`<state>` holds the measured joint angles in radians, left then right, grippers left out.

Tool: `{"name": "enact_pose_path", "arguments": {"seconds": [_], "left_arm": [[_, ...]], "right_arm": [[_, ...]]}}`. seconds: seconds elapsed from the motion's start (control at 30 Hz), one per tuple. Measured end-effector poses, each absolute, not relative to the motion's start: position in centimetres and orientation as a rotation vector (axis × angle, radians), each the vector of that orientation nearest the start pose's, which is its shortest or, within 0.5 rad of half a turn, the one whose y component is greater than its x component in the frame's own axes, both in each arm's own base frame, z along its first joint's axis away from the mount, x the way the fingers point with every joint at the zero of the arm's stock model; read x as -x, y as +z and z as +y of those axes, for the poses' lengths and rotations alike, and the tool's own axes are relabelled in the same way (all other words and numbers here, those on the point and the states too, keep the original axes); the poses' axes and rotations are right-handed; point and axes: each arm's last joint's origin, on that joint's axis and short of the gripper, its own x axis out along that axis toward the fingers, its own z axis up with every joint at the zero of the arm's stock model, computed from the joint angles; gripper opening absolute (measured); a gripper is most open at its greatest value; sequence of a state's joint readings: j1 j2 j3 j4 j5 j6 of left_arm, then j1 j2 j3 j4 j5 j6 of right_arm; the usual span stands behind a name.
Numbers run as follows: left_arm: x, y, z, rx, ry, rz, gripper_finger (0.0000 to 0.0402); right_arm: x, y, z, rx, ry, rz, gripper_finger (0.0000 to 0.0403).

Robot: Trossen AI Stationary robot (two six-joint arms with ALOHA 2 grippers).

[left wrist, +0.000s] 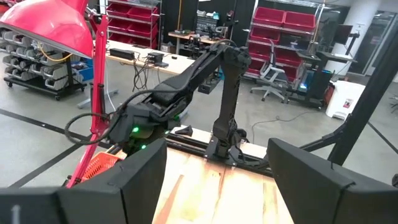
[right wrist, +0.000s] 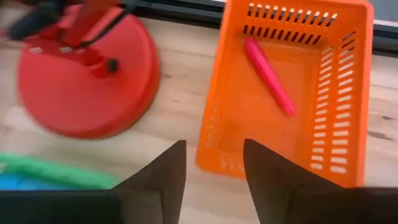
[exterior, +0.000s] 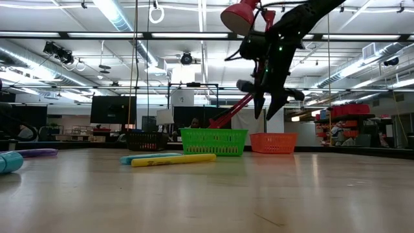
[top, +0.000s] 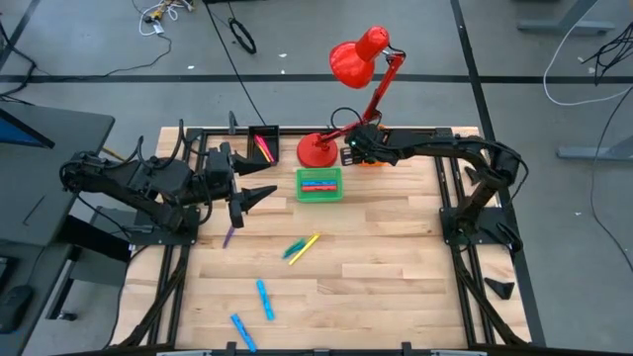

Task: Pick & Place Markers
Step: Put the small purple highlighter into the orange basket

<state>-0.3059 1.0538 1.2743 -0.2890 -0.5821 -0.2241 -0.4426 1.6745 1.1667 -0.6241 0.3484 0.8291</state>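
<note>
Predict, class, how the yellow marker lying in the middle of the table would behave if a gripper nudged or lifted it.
The yellow marker is a thin round stick lying flat, so a sideways nudge would probably roll it. It looks rigid and light, so it should lift without bending. Its smooth barrel might slip or pivot if gripped off-centre.

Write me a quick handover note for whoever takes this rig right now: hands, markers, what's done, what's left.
Right hand: open, empty, above the orange bin by the lamp base; a pink marker lies inside.
Left hand: open, empty, waiting at the table's left.
Done: markers lie in the green bin and the black bin.
Left on the table: purple marker, yellow marker with a blue one beside it, and two blue markers near the front edge.
</note>
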Motion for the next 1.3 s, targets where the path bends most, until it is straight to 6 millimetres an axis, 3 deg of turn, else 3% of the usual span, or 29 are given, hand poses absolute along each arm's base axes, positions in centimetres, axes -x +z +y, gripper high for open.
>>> {"name": "enact_pose_path", "arguments": {"seconds": [0.4,0.7,0.9,1.3], "left_arm": [[-20.4,43.9,-4.2,0.194,0.308,0.028,0.0284],[-20.4,43.9,-3.9,0.194,0.323,0.026,0.0284],[-20.4,43.9,-3.9,0.197,0.322,0.026,0.0284],[-20.4,43.9,-3.9,0.222,0.323,0.022,0.0284]], "right_arm": [[-27.5,25.8,-10.5,-0.723,-1.053,0.799,0.0157],[-26.1,27.8,-6.8,-0.800,-1.027,0.783,0.0157],[-26.4,29.9,-3.5,-0.713,-0.776,0.721,0.0157],[-26.1,36.7,1.5,-0.519,-0.328,0.275,0.0157]]}}
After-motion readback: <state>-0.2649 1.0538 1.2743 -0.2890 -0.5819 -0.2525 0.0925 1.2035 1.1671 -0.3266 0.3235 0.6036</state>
